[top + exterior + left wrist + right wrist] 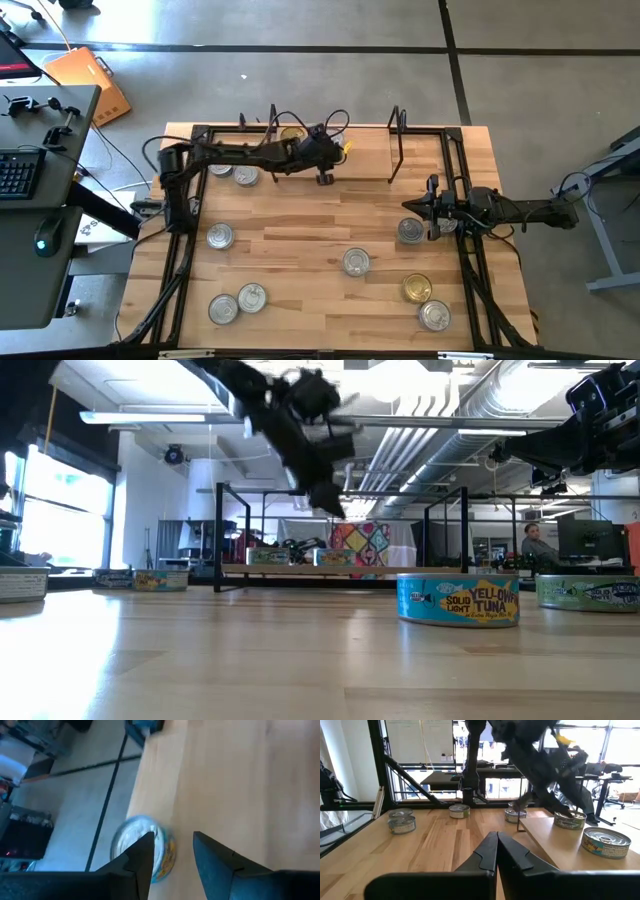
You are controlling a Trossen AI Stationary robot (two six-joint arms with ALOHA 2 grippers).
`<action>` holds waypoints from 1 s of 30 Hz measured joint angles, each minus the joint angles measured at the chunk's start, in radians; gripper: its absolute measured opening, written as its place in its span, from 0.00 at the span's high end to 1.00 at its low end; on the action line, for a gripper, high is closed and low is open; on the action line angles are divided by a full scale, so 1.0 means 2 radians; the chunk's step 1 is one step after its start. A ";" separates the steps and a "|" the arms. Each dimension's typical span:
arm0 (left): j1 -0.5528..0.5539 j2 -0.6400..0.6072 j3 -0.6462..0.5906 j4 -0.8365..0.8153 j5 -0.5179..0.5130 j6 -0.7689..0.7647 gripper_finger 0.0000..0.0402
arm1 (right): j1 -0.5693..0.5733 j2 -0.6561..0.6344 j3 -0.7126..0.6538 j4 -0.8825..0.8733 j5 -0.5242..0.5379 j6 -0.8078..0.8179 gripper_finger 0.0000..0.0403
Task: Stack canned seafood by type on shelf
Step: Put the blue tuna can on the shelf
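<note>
The shelf [355,155] is a light board between two black wire uprights at the table's far edge. My left gripper [172,837] hangs open above its left part [325,177], with nothing between the fingers. A silver-lidded can [140,845] stands on the board just beside and below one finger. The right wrist view shows two cans on the board [570,820] [605,842]. Several more cans lie loose on the table, among them a tuna can [458,600]. My right gripper [495,845] rests shut at the table's right side [432,208].
Loose cans stand left of the shelf [232,172], at mid-left [220,236], near left [237,303], in the middle [356,262], by my right gripper [410,231] and near right, one of them gold-lidded [417,289]. A black frame rings the table.
</note>
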 joint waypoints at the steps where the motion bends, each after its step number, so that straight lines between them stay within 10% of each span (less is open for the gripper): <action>1: -0.007 -0.010 0.000 -0.003 0.003 -0.007 0.68 | 0.000 0.000 0.000 0.000 0.000 0.000 1.00; 15: -0.217 -0.160 -0.153 0.050 0.033 -0.072 0.83 | 0.000 0.000 0.000 0.000 0.000 0.000 1.00; 23: -0.379 -0.227 -0.301 0.150 -0.114 -0.142 0.93 | 0.000 0.003 0.000 0.000 0.000 0.000 1.00; 30: -0.471 -0.266 -0.341 0.083 -0.201 -0.240 0.97 | 0.000 0.003 0.000 0.000 0.000 0.000 1.00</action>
